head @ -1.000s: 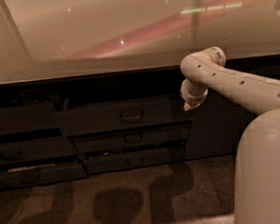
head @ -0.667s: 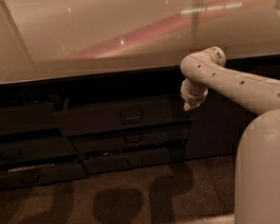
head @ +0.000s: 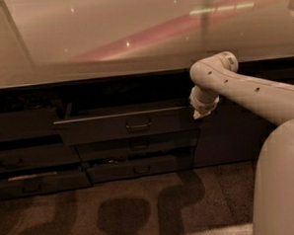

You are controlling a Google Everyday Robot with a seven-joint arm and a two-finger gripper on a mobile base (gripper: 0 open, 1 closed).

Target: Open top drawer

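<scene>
Gripper [head: 204, 111] beside top drawer [head: 113, 127], open floor [head: 53, 218] below

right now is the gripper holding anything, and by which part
It cannot be told. The pale gripper sits at the right end of the wide dark grey top drawer, clear of its small central loop handle.

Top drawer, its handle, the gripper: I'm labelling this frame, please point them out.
top drawer [head: 98, 129]: camera view, dark front panel.
handle [head: 138, 125]: camera view, loop's middle.
gripper [head: 202, 111]: camera view, tip beside drawer's right end.
</scene>
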